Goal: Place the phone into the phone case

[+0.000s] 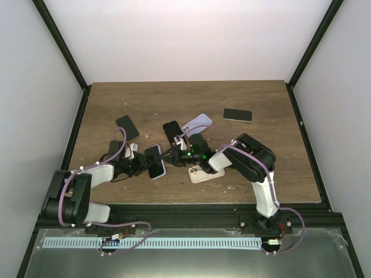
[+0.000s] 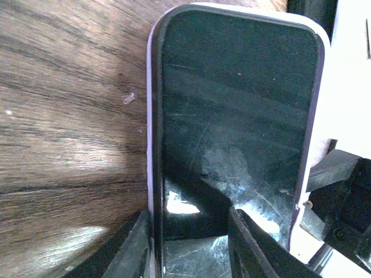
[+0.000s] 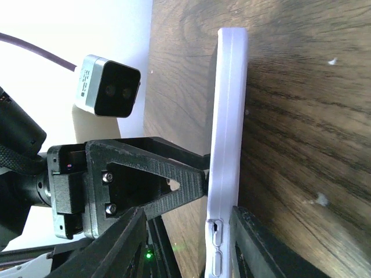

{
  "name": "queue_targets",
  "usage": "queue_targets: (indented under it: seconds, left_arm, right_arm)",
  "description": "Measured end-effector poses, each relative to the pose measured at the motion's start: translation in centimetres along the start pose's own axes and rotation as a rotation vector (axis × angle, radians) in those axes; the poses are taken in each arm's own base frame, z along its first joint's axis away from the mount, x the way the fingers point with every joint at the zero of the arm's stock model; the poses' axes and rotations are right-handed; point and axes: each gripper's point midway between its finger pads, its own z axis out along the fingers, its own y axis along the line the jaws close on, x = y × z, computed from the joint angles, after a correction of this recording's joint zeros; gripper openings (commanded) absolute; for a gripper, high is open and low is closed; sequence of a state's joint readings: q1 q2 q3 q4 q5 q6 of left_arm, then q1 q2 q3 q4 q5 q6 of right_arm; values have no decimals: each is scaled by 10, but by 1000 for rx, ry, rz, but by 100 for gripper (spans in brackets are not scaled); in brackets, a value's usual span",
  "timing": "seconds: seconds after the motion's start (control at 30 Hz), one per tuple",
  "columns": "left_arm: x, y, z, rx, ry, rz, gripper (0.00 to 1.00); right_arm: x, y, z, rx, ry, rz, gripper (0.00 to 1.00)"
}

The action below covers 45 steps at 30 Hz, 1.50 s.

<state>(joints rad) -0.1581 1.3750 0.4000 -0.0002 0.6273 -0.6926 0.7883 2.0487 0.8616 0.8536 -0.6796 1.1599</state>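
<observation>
The phone, dark screen up, lies inside a pale lavender phone case at the table's near middle. My left gripper stands open over the middle of its left side: one finger lies over the screen and the other runs beside the case's left rim. In the right wrist view the case shows edge-on. My right gripper is open around that edge, with one finger against the case's underside and the other well apart. A left finger touches the case's screen side. The two grippers meet at the phone.
Other phones and cases lie around: a black one at the back right, a lavender one and a black one behind the right gripper, a black one at the left, a pale one under the right arm.
</observation>
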Motion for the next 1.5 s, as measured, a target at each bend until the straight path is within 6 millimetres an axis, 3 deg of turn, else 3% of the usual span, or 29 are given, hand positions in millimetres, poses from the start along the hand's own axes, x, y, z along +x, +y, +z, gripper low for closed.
queue_targets:
  seconds: [0.33,0.5,0.6,0.8,1.17,1.37,1.5]
  left_arm:
    - [1,3,0,-6,-3,9,25]
    - [1,3,0,-4,-4,9,40]
    - [2,0,0,12,1,17,45]
    - [5,-1,-2,16,4,18,40]
    - [9,2,-3,4,16,6,38]
    - [16,-7,-12,20,38,-5,56]
    - [8,-46,-38,99,-2,47,76]
  right_arm:
    - [1,-15,0,54,-1,9,36]
    - [2,-16,0,40,8,5,36]
    - [5,-4,4,0,27,-15,37]
    - [11,-3,6,-17,57,-22,36]
    - [23,-20,15,81,106,-41,15]
    - [23,-11,11,84,104,-65,9]
    - [22,5,-11,54,82,-82,10]
